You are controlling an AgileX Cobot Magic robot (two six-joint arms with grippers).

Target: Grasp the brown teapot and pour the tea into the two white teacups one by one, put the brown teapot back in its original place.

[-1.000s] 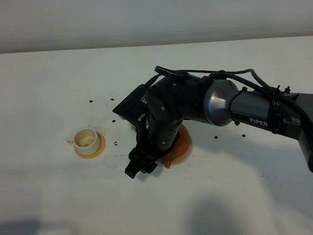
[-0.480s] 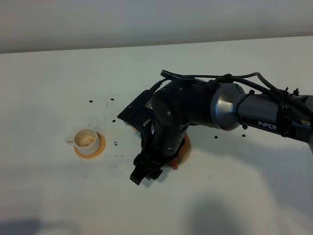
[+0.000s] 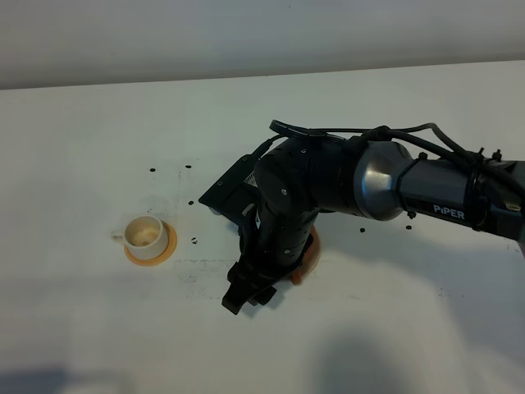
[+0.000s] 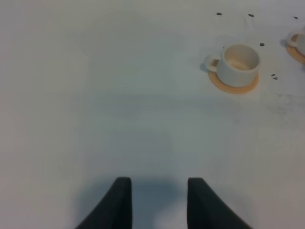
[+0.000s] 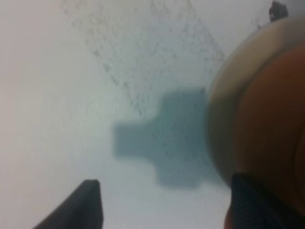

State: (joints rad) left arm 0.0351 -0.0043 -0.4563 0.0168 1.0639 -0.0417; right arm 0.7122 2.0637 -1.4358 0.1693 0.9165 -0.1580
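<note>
The brown teapot (image 3: 305,259) is nearly all hidden. From the high camera only a reddish-brown sliver shows under the bulky right arm (image 3: 328,185), near the middle of the counter (image 3: 98,123). In the right wrist view it is a smooth, round, clay-coloured blur (image 5: 276,119), cut off by the frame edge. A pale beige disc (image 5: 217,119) curves round its base, so the pot sits on the disc. Spout, lid and handle cannot be made out.

The right gripper (image 5: 164,205) points down at the counter just beside the pot. Its dark jaws are wide apart with only bare counter and their own shadow (image 5: 162,138) between them. One finger overlaps the pot's edge; whether it touches is unclear. The arm reaches in from the right, its glossy black elbow folded over the pot.

Well to the left, a small white teacup (image 3: 146,233) with a side handle stands on a flat orange coaster (image 3: 164,248). A second teacup (image 4: 299,42) is clipped by the left wrist view's edge.

The left gripper (image 4: 158,205) hangs over bare matte white counter with its jaws apart and empty.
</note>
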